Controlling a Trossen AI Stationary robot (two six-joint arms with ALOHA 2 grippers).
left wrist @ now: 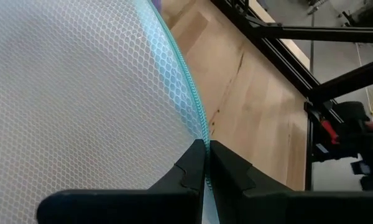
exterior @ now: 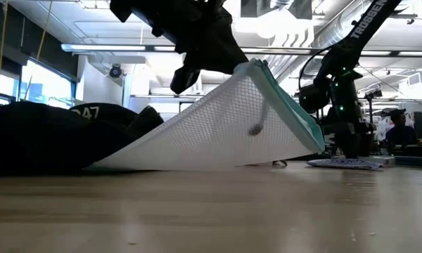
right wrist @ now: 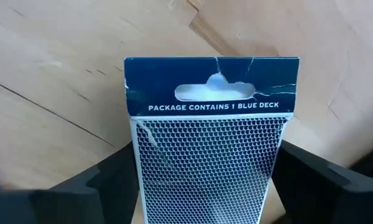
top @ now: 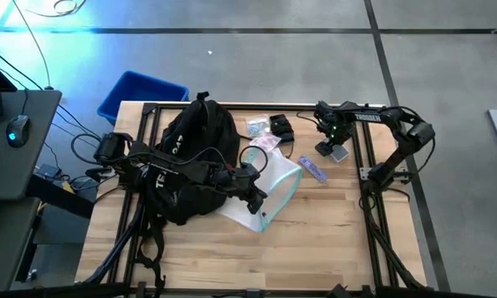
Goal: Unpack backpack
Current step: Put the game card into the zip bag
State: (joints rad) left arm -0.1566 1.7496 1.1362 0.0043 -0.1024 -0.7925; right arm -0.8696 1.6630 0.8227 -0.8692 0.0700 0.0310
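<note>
Closest in, the left gripper (left wrist: 206,163) is clamped tight on the teal zipper edge of a white mesh pouch (top: 275,186), lifting that edge off the table (top: 331,248) while the far end still trails toward the backpack (top: 190,161). The backpack lies slumped on the table's left half, under the left arm. To do this well, I'd say hold the pouch's edge up and still, keeping the pinch on the zipper seam so the mesh doesn't slip or snag.

Farther right, the right gripper (top: 338,151) has just closed on a card deck package (right wrist: 210,149), fingers gripping it on either side. Beyond, a few small unpacked items (top: 269,128) lie near the back edge, and a blue bin (top: 141,93) sits off the table's far left corner.

The low view shows the pouch tented clear of the wood; the high view flattens that. Only the right wrist view lets you read the package's "1 blue deck" lettering.
</note>
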